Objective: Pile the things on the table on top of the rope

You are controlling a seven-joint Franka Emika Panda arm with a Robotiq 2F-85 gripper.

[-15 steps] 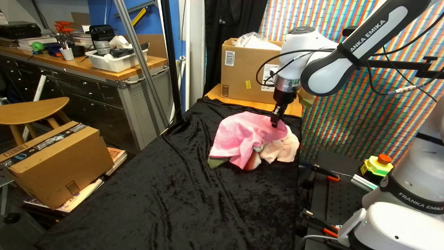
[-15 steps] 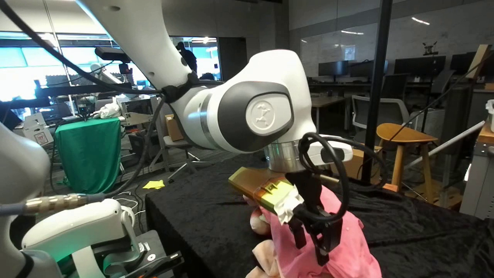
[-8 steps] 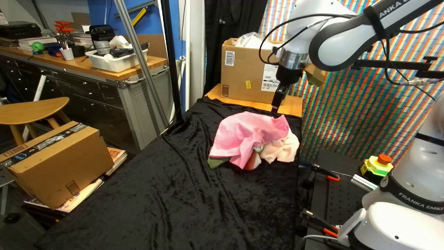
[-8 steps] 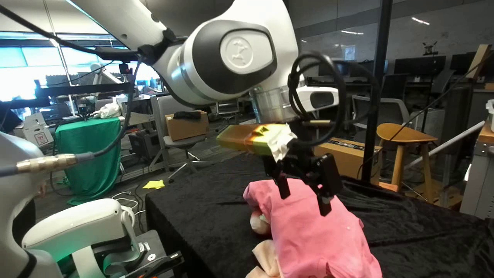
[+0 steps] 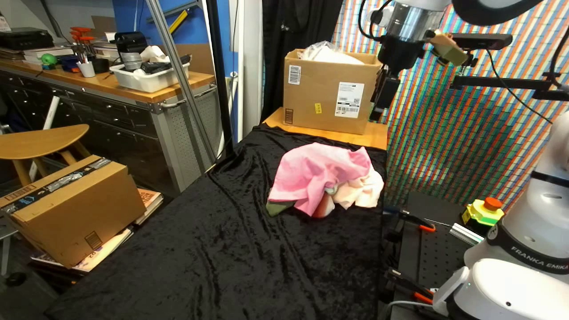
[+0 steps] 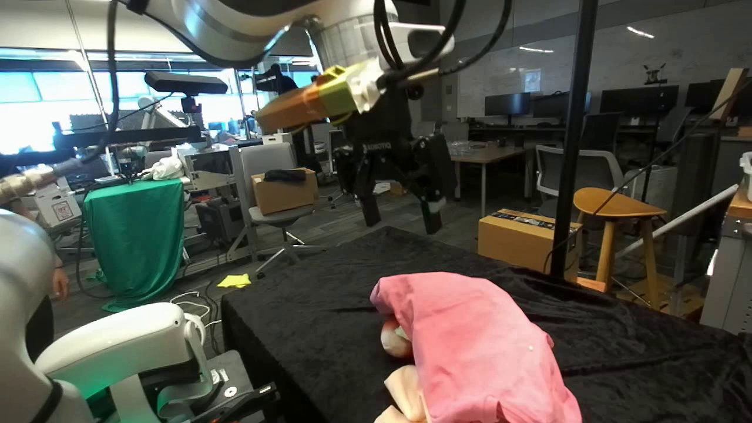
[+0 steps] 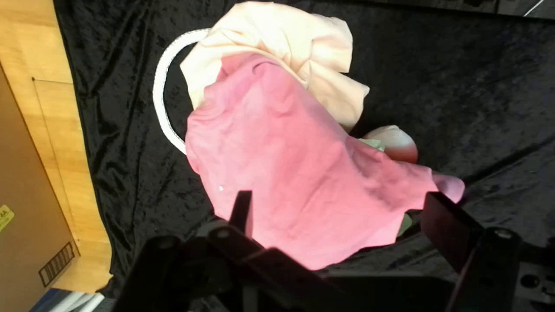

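The cream rag (image 5: 363, 191) is lying near an edge of the table (image 5: 231, 262), open room stretching opposite, and the pink rag (image 6: 476, 341) is resting well below the wide-spread gripper (image 6: 402, 220).

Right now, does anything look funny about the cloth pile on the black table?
It looks lopsided: in the wrist view, the white rope curves out bare at the left, while the pink cloth sprawls far right. A rounded red-and-white thing pokes out from under; I can't tell what.
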